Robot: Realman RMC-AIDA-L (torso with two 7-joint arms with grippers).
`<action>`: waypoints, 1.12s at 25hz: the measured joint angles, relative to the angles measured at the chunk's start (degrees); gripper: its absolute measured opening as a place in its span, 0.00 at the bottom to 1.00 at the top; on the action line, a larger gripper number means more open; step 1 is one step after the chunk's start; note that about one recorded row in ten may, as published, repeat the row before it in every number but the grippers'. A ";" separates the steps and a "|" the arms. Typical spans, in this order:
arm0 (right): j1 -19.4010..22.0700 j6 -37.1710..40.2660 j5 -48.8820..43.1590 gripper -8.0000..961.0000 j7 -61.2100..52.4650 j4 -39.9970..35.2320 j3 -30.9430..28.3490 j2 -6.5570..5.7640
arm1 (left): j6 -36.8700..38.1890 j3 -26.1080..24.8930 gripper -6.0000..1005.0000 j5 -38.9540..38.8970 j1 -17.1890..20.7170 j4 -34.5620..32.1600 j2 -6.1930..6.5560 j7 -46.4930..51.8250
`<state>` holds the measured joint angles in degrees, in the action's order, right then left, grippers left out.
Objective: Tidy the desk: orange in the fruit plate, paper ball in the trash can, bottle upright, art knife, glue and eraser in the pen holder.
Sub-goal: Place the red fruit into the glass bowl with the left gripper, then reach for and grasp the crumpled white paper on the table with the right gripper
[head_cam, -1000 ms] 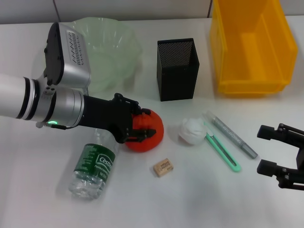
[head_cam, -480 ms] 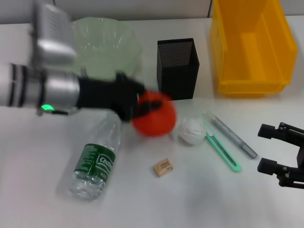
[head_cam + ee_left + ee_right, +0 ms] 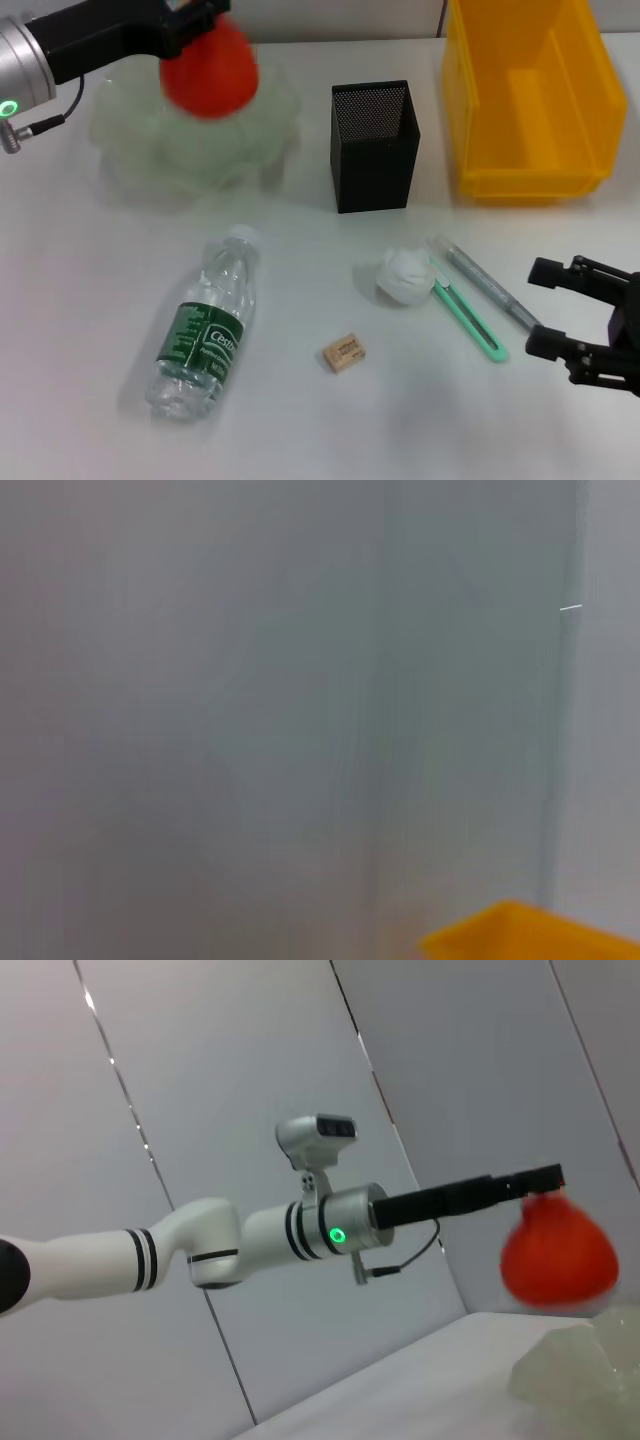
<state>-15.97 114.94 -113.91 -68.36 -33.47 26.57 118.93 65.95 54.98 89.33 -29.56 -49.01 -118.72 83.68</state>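
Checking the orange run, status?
Left gripper shut on orange, held above fruit plate, not released. Right gripper open, idle near art knife. Nothing in the way.

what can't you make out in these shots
- Left gripper fingers: head view, motion blur and the orange hide their hold.
- Fruit plate: head view, smeared, wavy rim unclear.
- Eraser: head view, print too small to read.
- Trash can: left wrist view, only one corner, cut by the edge.
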 joint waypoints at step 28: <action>-15.38 1.96 -11.53 0.83 -53.55 -53.67 18.59 -0.46 | 41.40 -2.72 0.80 7.96 9.12 6.39 4.30 -7.04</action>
<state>-31.35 116.89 -125.44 -121.91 -87.14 45.15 118.47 107.34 52.26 97.29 -20.44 -42.61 -114.42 76.64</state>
